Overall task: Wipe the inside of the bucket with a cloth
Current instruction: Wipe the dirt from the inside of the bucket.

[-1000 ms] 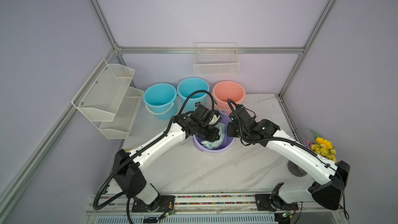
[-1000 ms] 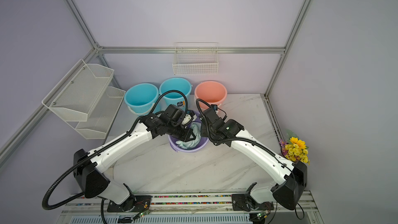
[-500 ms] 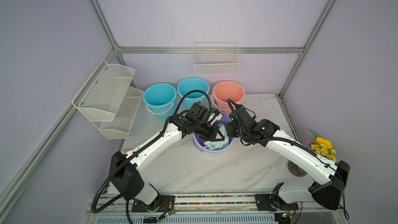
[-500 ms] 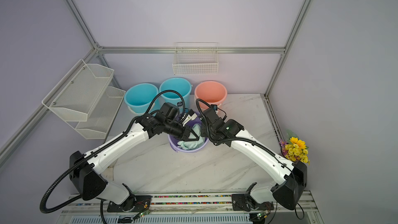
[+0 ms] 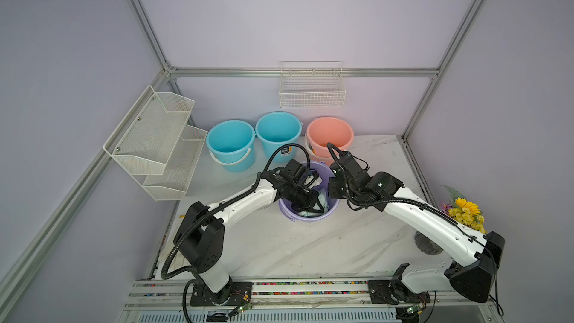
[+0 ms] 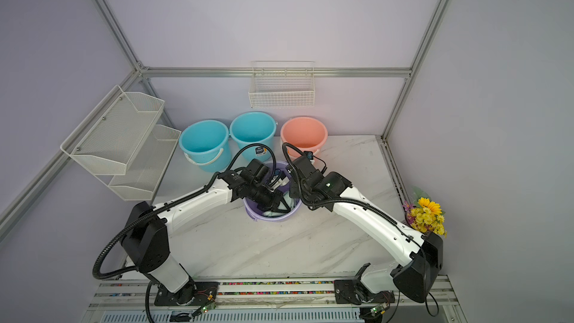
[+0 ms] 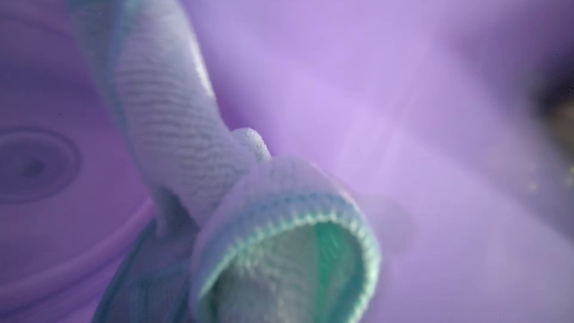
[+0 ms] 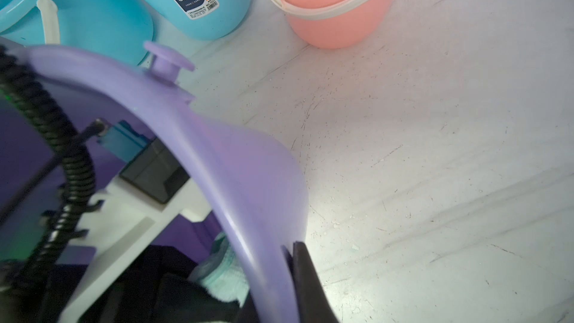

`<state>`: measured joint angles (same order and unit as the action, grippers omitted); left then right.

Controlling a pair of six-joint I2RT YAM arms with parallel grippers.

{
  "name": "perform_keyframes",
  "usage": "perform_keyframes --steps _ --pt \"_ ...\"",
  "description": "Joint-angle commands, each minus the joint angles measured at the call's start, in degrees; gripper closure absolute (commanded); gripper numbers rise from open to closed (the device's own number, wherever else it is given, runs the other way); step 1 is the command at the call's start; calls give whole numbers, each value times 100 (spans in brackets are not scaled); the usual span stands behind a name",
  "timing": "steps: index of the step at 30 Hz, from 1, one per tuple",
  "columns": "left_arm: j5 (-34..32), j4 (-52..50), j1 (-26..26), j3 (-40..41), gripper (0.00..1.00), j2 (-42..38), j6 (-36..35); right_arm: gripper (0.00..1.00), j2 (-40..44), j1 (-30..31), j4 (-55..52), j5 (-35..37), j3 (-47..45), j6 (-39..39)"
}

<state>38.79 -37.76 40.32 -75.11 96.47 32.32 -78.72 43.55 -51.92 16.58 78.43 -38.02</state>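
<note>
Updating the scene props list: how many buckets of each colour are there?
blue buckets: 2
pink bucket: 1
purple bucket: 1
total: 4

marble table: purple bucket, pink bucket, blue buckets.

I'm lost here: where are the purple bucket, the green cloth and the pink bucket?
purple bucket (image 5: 313,217): in a top view, front outer wall.
cloth (image 7: 174,119): left wrist view, twisted fold.
pink bucket (image 5: 329,132): in a top view, inner wall.
</note>
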Motion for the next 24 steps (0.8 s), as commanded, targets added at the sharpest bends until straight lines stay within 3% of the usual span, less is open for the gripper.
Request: perform_keyframes --steps 1,7,11,16,24 --pt "-386 234 66 48 100 152 238 100 50 4 354 -98 300 -90" --pt "-701 234 135 80 100 344 290 100 58 -1 329 -67 323 -91" --pt "-271 229 190 -3 100 276 293 100 50 2 330 -51 298 -92" --pt "-19 109 375 4 100 -374 354 100 85 -3 330 18 217 -92" --pt "72 -956 420 -457 100 -1105 10 100 50 2 380 -49 220 -74"
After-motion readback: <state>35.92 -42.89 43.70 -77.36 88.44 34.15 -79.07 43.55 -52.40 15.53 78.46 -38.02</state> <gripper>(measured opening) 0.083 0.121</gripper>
